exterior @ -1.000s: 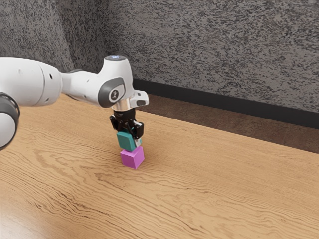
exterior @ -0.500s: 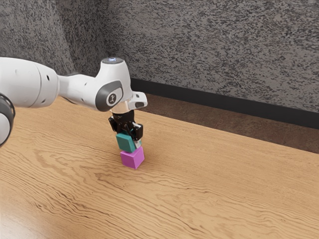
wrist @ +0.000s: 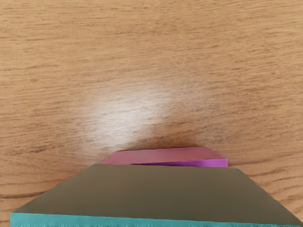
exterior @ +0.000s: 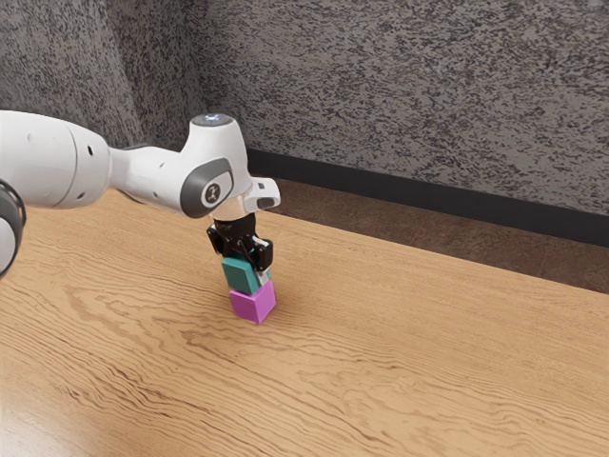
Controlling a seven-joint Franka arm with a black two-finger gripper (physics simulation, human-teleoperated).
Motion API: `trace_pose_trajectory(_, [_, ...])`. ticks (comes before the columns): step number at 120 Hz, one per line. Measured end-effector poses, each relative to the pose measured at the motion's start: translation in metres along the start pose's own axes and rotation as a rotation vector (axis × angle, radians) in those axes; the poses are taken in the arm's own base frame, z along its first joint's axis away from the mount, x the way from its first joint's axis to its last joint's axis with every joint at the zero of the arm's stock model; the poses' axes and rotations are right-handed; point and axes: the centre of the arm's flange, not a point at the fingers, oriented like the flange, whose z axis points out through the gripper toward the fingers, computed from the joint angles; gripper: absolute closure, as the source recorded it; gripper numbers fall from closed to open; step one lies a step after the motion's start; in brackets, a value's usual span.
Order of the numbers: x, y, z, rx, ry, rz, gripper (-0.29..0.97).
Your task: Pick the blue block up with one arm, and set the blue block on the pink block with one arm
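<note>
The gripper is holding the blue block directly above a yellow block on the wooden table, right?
No: the exterior view shows the pink block underneath, not a yellow one. The gripper holds the blue block directly above it on the wooden table.

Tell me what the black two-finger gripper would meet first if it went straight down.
The black two-finger gripper, shut on the small teal-blue cube, points straight down. The small pink cube lies directly beneath, so the held cube would press onto it first; they may already touch.
</note>
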Motion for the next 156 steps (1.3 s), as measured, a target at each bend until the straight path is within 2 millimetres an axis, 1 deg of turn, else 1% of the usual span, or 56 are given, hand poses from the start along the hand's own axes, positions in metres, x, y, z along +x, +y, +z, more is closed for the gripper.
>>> trace_pose_trajectory(18, [0.001, 0.002, 0.003, -0.002, 0.006, 0.0, 0.31])
trace_pose_trajectory(47, [0.002, 0.005, 0.003, -0.003, 0.015, 0.002, 0.32])
trace_pose_trajectory(77, [-0.002, 0.005, 0.005, 0.003, 0.0, 0.005, 0.32])
trace_pose_trajectory(88, [-0.002, 0.005, 0.007, 0.004, -0.005, 0.006, 0.24])
trace_pose_trajectory(96, [-0.002, 0.005, 0.008, 0.0, -0.008, 0.006, 0.22])
trace_pose_trajectory(109, [-0.002, 0.005, 0.01, -0.002, -0.01, 0.009, 0.14])
trace_pose_trajectory(121, [-0.002, 0.005, 0.007, -0.003, -0.005, 0.011, 0.09])
trace_pose_trajectory(128, [-0.002, 0.005, -0.003, -0.002, 0.009, 0.012, 0.07])
trace_pose_trajectory(135, [-0.002, 0.004, -0.027, 0.0, 0.041, 0.013, 0.05])
trace_pose_trajectory(142, [-0.006, 0.004, -0.062, 0.003, 0.08, 0.013, 0.04])
trace_pose_trajectory(149, [-0.014, 0.005, -0.097, 0.006, 0.115, 0.014, 0.03])
trace_pose_trajectory(156, [-0.021, 0.004, -0.121, 0.008, 0.137, 0.014, 0.02])
